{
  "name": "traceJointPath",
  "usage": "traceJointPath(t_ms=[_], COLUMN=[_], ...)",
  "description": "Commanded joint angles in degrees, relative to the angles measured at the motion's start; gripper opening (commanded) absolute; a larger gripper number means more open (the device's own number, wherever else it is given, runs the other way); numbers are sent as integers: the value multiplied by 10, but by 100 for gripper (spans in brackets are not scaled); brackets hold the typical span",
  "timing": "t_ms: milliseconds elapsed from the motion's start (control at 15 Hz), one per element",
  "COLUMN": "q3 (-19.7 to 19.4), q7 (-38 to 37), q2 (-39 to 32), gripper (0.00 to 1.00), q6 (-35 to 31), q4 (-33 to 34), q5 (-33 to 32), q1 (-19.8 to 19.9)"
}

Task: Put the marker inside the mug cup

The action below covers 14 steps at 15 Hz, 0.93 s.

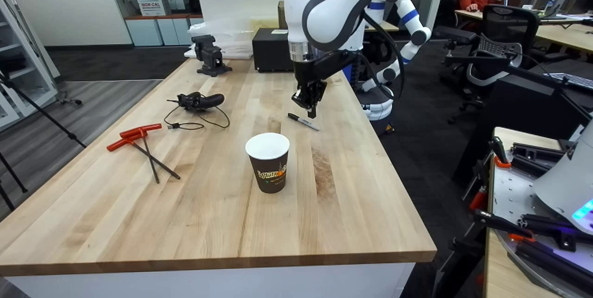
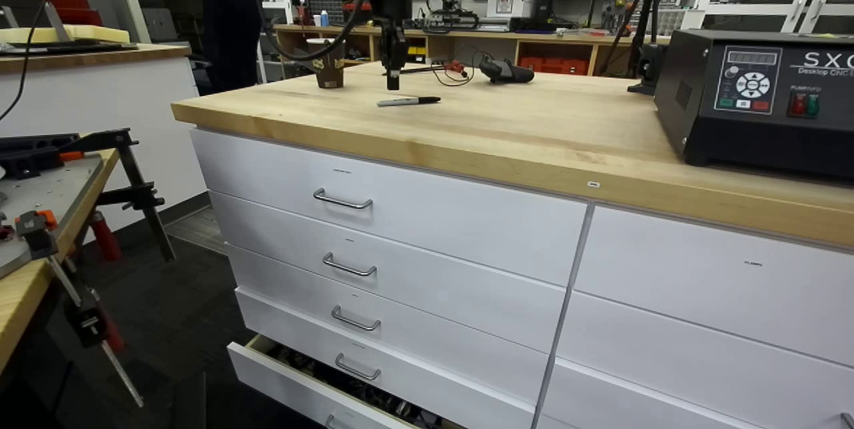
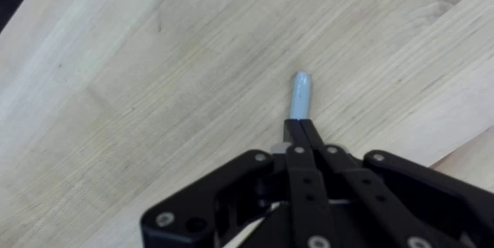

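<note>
The marker, grey with a black cap, lies flat on the wooden table in both exterior views (image 1: 304, 122) (image 2: 408, 101). In the wrist view only its pale rounded end (image 3: 300, 95) shows; the rest is hidden behind the fingers. The mug cup, a paper cup with white rim and dark brown body, stands upright in both exterior views (image 1: 270, 168) (image 2: 329, 70); a robot cable crosses it in an exterior view. It is out of the wrist view. My gripper (image 1: 312, 115) (image 2: 393, 85) (image 3: 298, 120) is shut with its fingertips together, empty, pointing down a little above the marker.
Red-handled hex keys (image 1: 146, 142) and a black device with cable (image 1: 199, 102) lie on the table. A black vise (image 1: 211, 54) and a black control box (image 1: 272, 50) (image 2: 760, 102) stand at its far end. The table edge (image 2: 427, 149) runs near the marker.
</note>
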<state>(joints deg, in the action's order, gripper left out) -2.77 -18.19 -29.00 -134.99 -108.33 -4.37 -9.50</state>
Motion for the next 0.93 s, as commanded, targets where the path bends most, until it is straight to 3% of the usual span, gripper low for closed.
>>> traceJointPath(t_ms=[0, 67, 200, 867], q3=[0, 1, 4, 17], q7=[12, 10, 9, 10], q2=[66, 71, 78, 47], gripper=[0, 26, 32, 97], q6=[50, 59, 70, 61], q4=[-28, -25, -22, -17], q5=[-17, -21, -26, -15], q1=[3, 3, 5, 7])
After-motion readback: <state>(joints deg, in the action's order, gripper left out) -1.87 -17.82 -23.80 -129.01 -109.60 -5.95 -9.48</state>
